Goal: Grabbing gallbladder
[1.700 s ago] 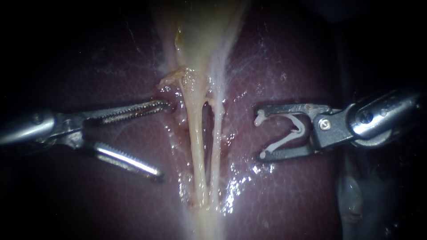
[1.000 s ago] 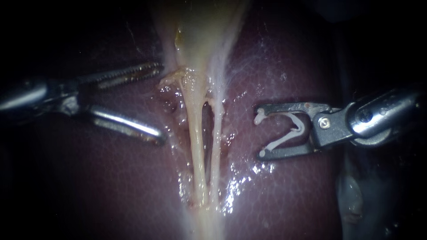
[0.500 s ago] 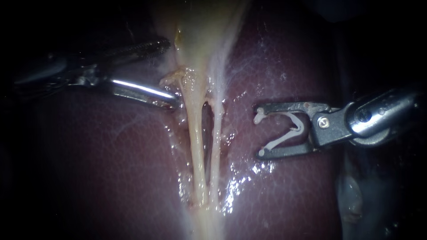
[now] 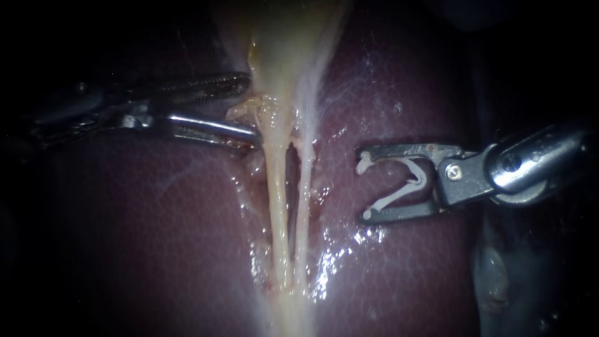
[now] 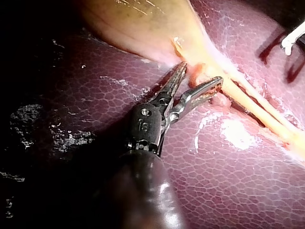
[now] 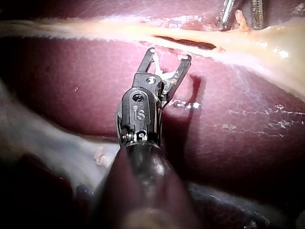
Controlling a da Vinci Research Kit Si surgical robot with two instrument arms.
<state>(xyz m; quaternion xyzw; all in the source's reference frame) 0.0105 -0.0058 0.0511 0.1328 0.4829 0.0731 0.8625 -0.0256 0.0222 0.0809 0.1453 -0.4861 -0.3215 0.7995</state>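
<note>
1. Slender steel left instrument (image 4: pixel 253 106): its toothed hand is released and straddles frayed tissue at the neck of the pale yellow tapering gallbladder (image 4: pixel 281 43). Clenching here risks tearing the fringe.
2. Two pale thin tubes (image 4: pixel 279 206) lie just beside it and could be snagged.
3. Right instrument (image 4: pixel 364 186), well apart: its hand is grasping a white plastic clip (image 4: pixel 405 184).

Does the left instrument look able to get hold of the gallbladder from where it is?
Probably yes. The left instrument, jaws open, sits right at the narrow end of the gallbladder with nothing between. The right instrument, holding a clip, is beyond the tubes, out of the way.
</note>
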